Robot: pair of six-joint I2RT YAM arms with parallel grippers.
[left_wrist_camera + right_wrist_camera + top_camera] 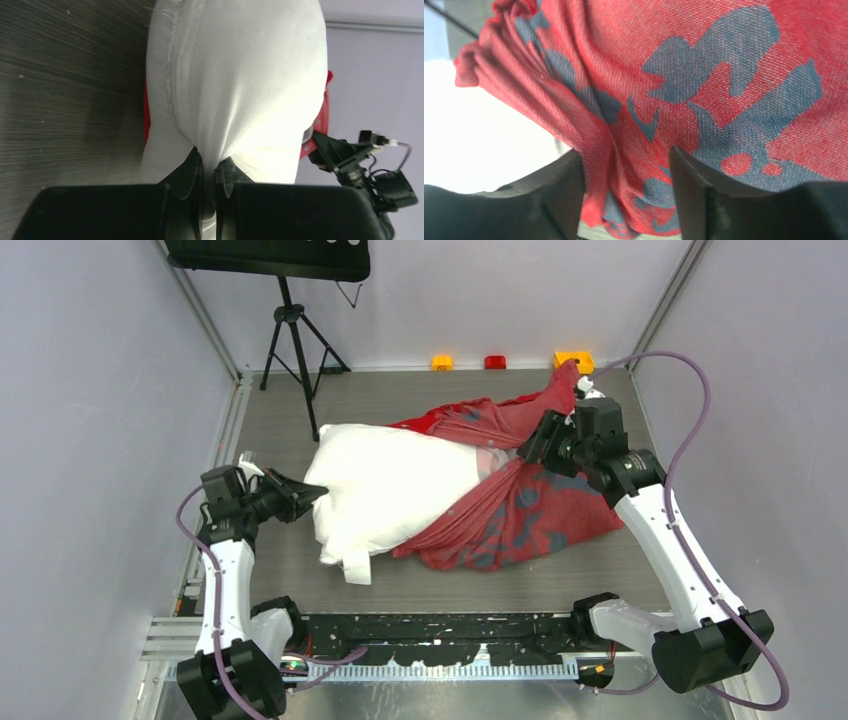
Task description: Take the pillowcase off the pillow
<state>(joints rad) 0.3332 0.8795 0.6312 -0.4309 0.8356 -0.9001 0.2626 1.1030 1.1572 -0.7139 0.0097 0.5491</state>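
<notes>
Red printed fabric fills the gap between the jaws of the right gripper [626, 192], which is open around a gathered fold of the pillowcase [724, 75] above the middle of the table [420, 390]. The left gripper [209, 172] is closed on a pinch of white cover at the left end of the pillow [240, 75]. The pillow lies across the table with its left portion bare. The pillowcase wraps its right end and spreads, bunched, toward the far right corner.
</notes>
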